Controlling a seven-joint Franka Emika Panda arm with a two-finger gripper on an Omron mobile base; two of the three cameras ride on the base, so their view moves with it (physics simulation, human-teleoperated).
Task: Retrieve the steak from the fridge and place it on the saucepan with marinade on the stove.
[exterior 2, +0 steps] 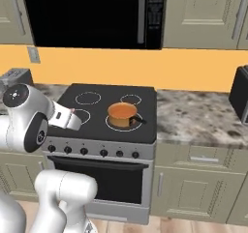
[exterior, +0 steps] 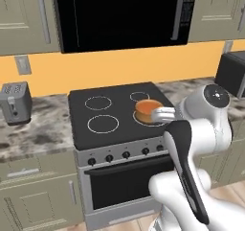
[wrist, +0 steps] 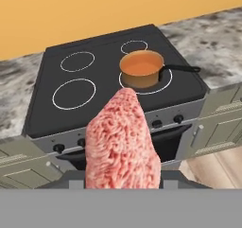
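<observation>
Kitchen, base parked facing the stove (exterior 2: 109, 116), marble worktop (exterior 2: 198, 116) on either side. Steak (wrist: 122, 144) is clamped in the gripper (wrist: 120, 182), jaws part-open around it, its long axis running up away from the fingers. Saucepan (wrist: 142, 68) with marinade (wrist: 141, 63) sits on the front right burner, ahead of the steak and slightly right. My read: reach forward, then lower over the pan.
</observation>
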